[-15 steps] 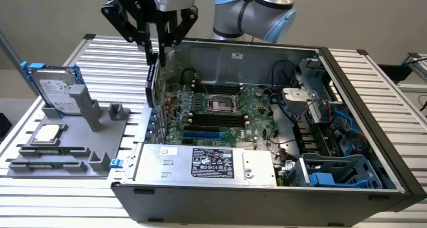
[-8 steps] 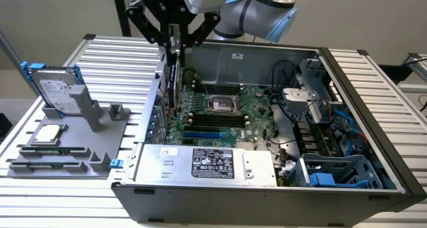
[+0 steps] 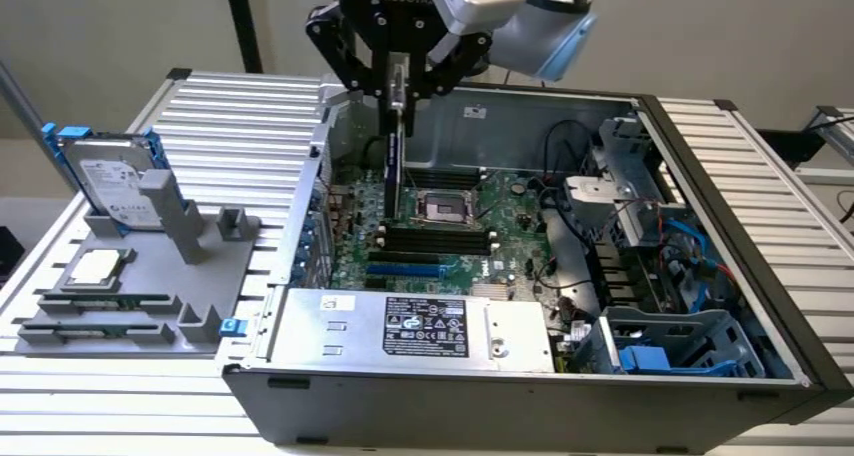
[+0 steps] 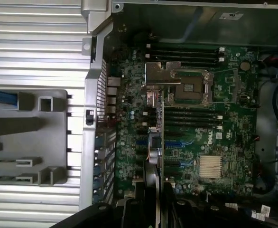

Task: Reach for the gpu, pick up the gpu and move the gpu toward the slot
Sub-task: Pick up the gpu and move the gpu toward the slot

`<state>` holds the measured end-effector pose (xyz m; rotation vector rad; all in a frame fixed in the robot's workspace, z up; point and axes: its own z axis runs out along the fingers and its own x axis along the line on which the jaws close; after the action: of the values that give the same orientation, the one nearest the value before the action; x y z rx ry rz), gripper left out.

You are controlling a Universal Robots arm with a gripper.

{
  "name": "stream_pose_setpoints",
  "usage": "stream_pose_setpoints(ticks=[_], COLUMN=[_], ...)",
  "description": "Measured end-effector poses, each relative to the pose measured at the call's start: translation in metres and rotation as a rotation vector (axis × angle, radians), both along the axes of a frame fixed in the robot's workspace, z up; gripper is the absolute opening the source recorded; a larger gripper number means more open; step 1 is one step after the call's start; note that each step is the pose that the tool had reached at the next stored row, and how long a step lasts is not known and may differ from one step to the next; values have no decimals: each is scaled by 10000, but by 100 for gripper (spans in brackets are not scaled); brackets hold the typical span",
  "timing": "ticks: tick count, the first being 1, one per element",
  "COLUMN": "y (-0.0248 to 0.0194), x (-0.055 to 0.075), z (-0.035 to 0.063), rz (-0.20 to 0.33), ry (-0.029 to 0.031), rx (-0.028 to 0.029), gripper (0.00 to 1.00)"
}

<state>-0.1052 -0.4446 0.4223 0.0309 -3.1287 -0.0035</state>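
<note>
One gpu, held edge-on and upright, hangs over the motherboard inside the open computer case, above the expansion slots. I log my gripper with fingers clamped on the card's top edge. Outside the case, a grey fixture tray carries a hard drive and a processor chip.

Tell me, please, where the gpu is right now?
In the exterior view the gpu hangs edge-on from the gripper, above the motherboard inside the open computer case, toward that view's left of the processor socket.
</note>
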Motion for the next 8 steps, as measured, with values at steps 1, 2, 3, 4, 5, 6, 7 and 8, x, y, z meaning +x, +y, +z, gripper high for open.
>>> stream_pose_setpoints(ticks=[1,2,3,4,5,6,7,8], y=[0,0,0,0,0,0,0,1], x=[45,94,135,180,219,260,303,348], z=[-6,-14,-22,-31,-42,-54,-68,-82], rz=[0,-1,-3,-5,-12,-19,-22,-24], ry=[0,1,0,0,0,0,-1,0], rx=[3,6,9,12,13,14,16,17], gripper=[26,26,26,26,26,26,26,26])
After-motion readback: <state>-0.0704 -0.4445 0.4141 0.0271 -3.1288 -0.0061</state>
